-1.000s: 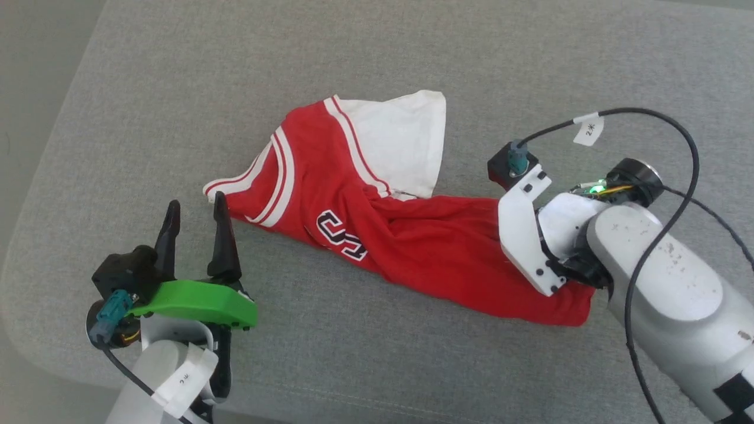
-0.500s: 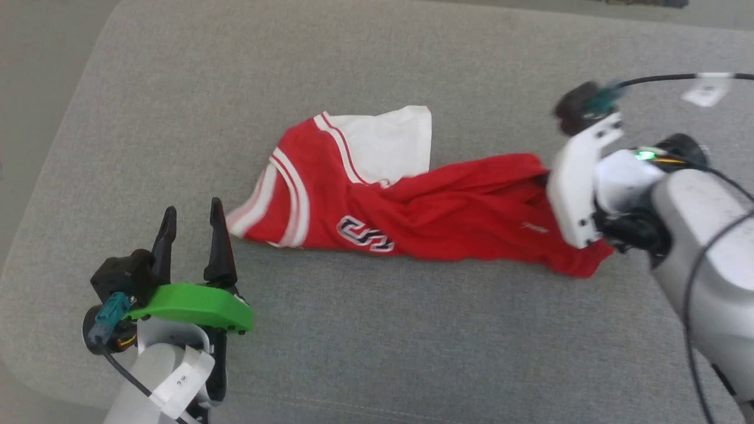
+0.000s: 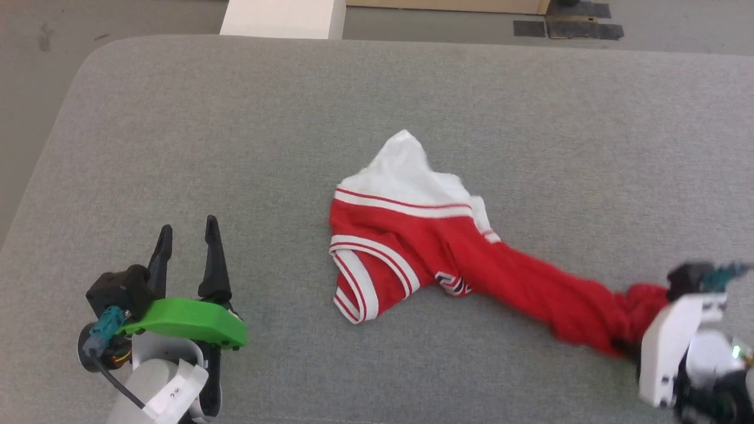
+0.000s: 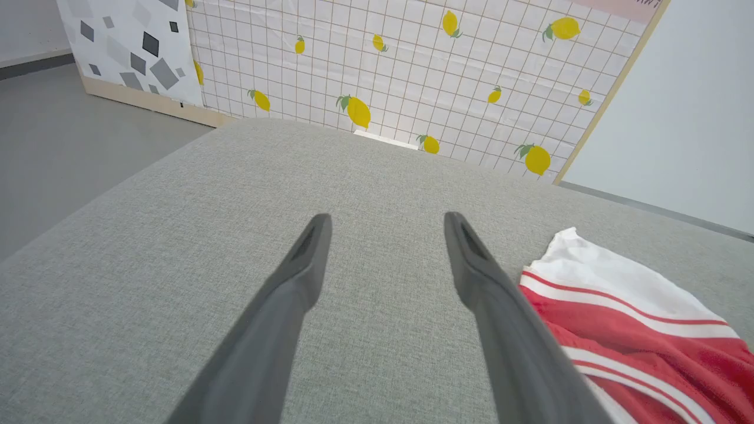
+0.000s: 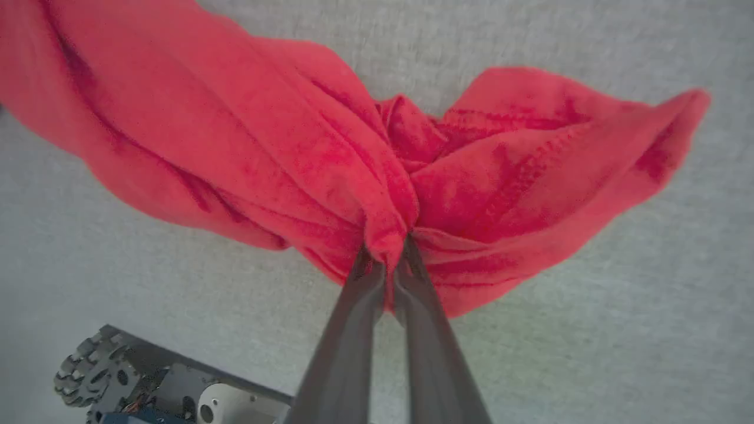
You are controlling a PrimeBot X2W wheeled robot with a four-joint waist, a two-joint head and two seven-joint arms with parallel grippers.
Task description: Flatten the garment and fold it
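The red garment (image 3: pixel 424 253) with white panels and striped trim lies bunched on the grey cushion (image 3: pixel 294 118), stretched in a long red rope toward the lower right. There my right gripper (image 5: pixel 389 250) is shut, pinching a fold of the red garment (image 5: pixel 330 153), which hangs bunched around the fingertips. In the head view the right wrist (image 3: pixel 677 353) sits at the bottom right corner, with its fingers hidden. My left gripper (image 3: pixel 185 241) stands open at the lower left, holding nothing, well left of the garment. In the left wrist view the garment (image 4: pixel 636 330) lies right of the open left gripper (image 4: pixel 386 224).
The cushion's far edge (image 3: pixel 412 44) and rounded left corner border bare floor. A white block (image 3: pixel 283 17) stands beyond the far edge. A lemon-patterned wall panel (image 4: pixel 412 70) rises behind the cushion. Part of the robot's wheeled base (image 5: pixel 147 388) shows below the right gripper.
My right gripper has shut on the garment's red end and pulled it toward the near right edge, dragging the garment rightward into a rope. The head camera shifted. The left arm stayed put.
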